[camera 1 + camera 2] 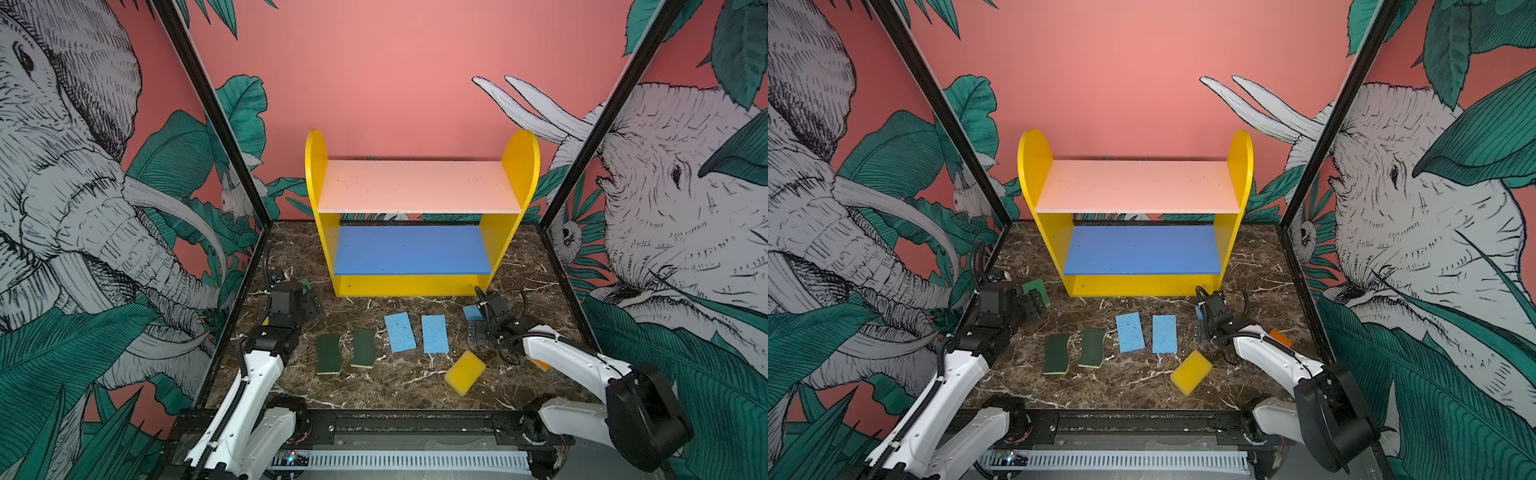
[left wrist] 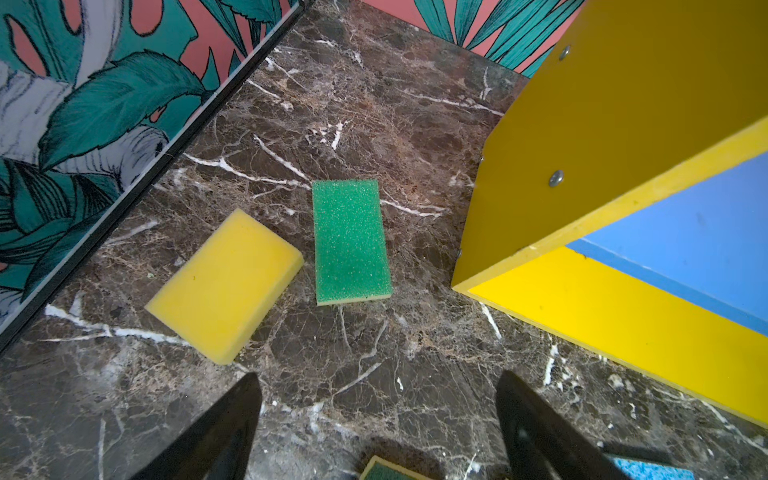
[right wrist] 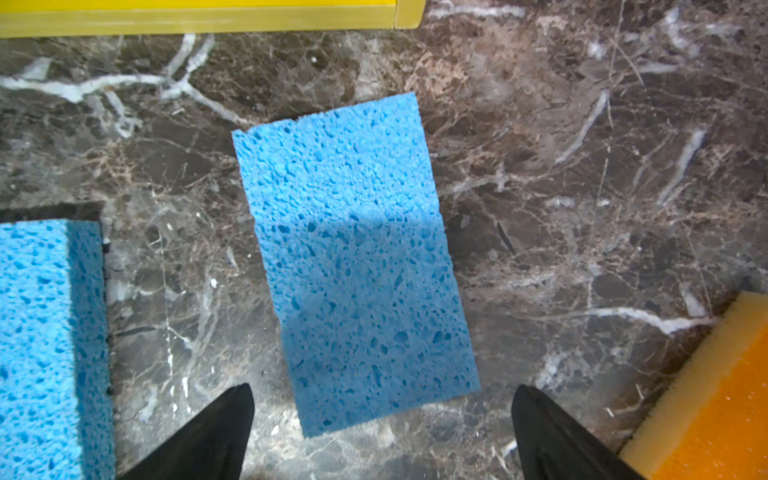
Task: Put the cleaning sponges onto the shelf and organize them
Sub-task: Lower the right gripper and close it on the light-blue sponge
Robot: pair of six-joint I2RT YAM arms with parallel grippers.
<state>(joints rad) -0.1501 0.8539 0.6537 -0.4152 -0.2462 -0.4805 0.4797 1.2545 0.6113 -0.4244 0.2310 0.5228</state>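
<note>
In both top views we looked down from above the near edge of the desk [image 1: 415,386] toward the shelf [image 1: 415,191]. Our wrist cameras hung close: left over the bright green sponge [image 2: 351,243], right over a blue sponge [image 3: 353,257], both shared with the top views.

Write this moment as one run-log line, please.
shelf: no sponges | left gripper: open, facing green sponge | right gripper: open, over blue sponge | held: nothing
</note>
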